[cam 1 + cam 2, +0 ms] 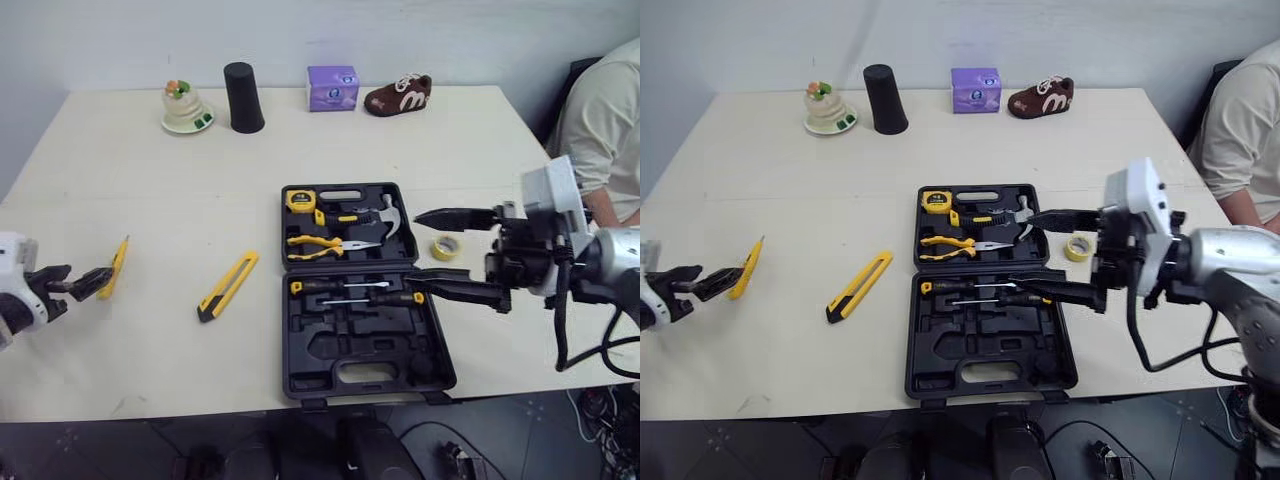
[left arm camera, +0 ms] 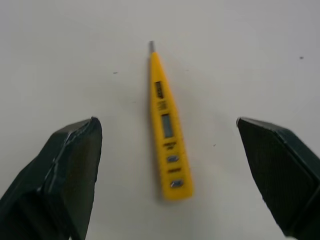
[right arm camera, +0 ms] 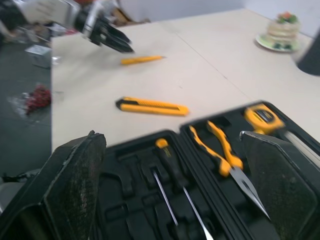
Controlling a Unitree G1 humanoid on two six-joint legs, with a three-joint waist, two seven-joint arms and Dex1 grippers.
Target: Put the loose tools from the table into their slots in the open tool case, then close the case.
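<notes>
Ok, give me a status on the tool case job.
Done: tape measure, hammer, pliers and screwdrivers sit in the tool case. In hand: the left gripper is open either side of the yellow tester pen, not gripping it. Left: utility knife and tape roll lie loose; the case is open, with the right gripper open above it.

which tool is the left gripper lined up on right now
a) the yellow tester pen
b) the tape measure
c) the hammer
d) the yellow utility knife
A: the left wrist view shows the yellow tester pen lying on the table between the open fingers of the left gripper, while the utility knife lies apart, nearer the tool case.
</notes>
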